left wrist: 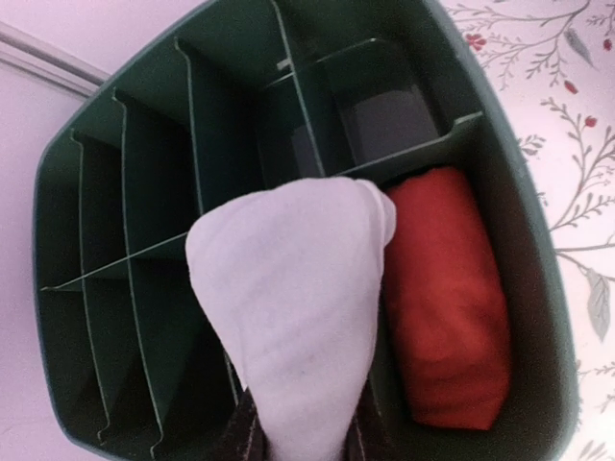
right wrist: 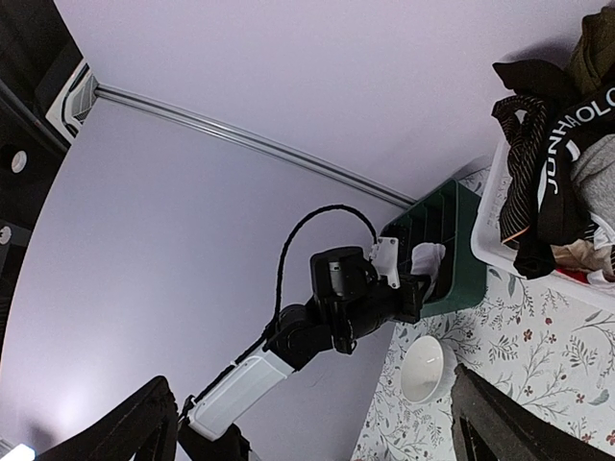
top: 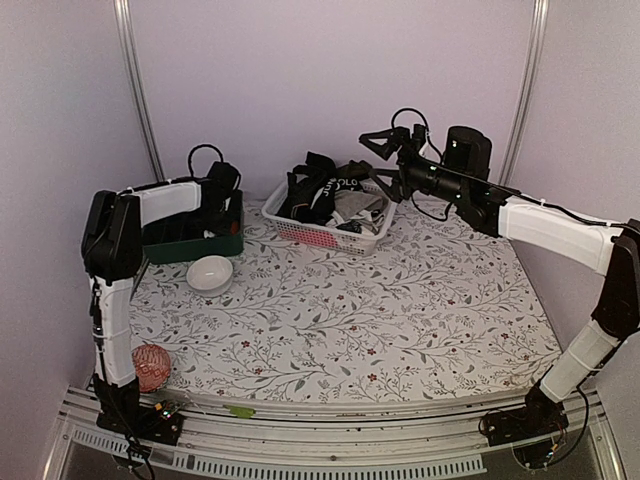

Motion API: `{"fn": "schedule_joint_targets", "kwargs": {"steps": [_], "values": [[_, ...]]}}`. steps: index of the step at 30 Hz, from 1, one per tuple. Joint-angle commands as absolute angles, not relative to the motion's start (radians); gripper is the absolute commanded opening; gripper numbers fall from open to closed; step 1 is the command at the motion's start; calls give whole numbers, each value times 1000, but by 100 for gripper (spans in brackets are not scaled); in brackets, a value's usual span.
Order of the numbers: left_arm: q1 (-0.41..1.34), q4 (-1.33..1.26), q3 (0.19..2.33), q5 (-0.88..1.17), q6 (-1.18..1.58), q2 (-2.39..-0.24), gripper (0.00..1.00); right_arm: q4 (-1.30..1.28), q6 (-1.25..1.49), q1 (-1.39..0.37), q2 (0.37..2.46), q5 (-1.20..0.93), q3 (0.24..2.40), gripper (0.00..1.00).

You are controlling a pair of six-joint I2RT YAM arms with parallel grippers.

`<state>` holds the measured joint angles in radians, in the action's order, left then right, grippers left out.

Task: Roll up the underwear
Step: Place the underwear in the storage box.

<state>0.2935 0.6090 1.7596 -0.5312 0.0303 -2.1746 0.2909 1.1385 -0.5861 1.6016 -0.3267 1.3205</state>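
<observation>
From above, my left fingers (top: 225, 200) reach over the green divider box (top: 190, 245) at the back left of the bench (top: 400, 310). A white bowl (top: 210, 272) sits just in front of the box, and a reddish ball (top: 152, 367) lies near my left base. The white lattice basket (top: 320, 235) stands at the back centre with a heap of underwear (top: 325, 190), dark and pale pieces tangled together. My right fingers (top: 372, 160) hang in the air beside the basket's right end, spread wide with nothing in them.

From my left wrist, I am clenched on a white underwear roll (left wrist: 288, 317), which points down over the box's middle cells. I cannot tell whether it touches the dividers. A red roll (left wrist: 447, 307) fills the cell just beside it.

From my right wrist, both fingers stand far apart at the bottom. Across the bench, my left arm is at the green box, with a bit of white cloth at its tip.
</observation>
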Motion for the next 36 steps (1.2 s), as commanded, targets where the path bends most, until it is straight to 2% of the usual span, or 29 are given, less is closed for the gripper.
{"fn": "schedule_joint_targets", "kwargs": {"steps": [1,5,7,21,26,36], "values": [[272,659,1802,-373,71,-2217,0,284,1124,-575,1568,-324,1296,99],[237,660,1793,-206,105,-2217,0,283,1129,-573,1566,-329,1287,99],[226,659,1783,-187,126,-2212,0,283,1131,-571,1568,-330,1288,99],[161,595,1714,-386,265,-2134,0,282,1140,-569,1606,-343,1328,99],[166,608,1738,-449,281,-2188,0,282,1140,-569,1617,-345,1336,99],[165,652,1841,-340,230,-2322,0,274,1140,-562,1624,-351,1348,99]]}}
